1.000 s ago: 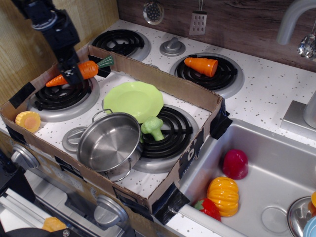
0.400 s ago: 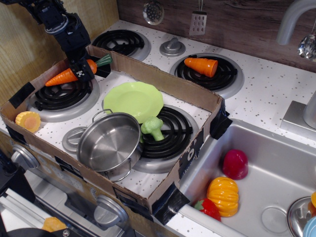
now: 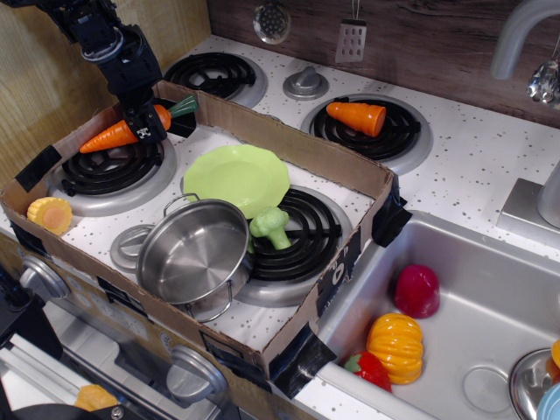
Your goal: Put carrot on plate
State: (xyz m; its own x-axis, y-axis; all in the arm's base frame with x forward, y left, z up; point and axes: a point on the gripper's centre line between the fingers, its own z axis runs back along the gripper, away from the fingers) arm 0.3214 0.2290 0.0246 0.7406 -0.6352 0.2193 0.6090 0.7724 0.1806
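The carrot [image 3: 112, 136] is long and orange with a dark green leafy top. My gripper [image 3: 144, 128] is shut on it near the leafy end and holds it above the front-left burner, tip pointing left. The light green plate [image 3: 236, 178] lies in the middle of the cardboard tray, to the right of the carrot, bare on top. The black arm comes down from the upper left.
A steel pot [image 3: 192, 252] stands in front of the plate, a toy broccoli [image 3: 272, 226] beside it. A yellow corn slice [image 3: 50, 213] lies at the tray's left corner. A stubby orange cone [image 3: 357, 115] sits on the back right burner. The sink [image 3: 490, 289] with toy vegetables is at right.
The gripper has moved a little to the right along the carrot over the last second; since 0.4 s ago it has barely shifted.
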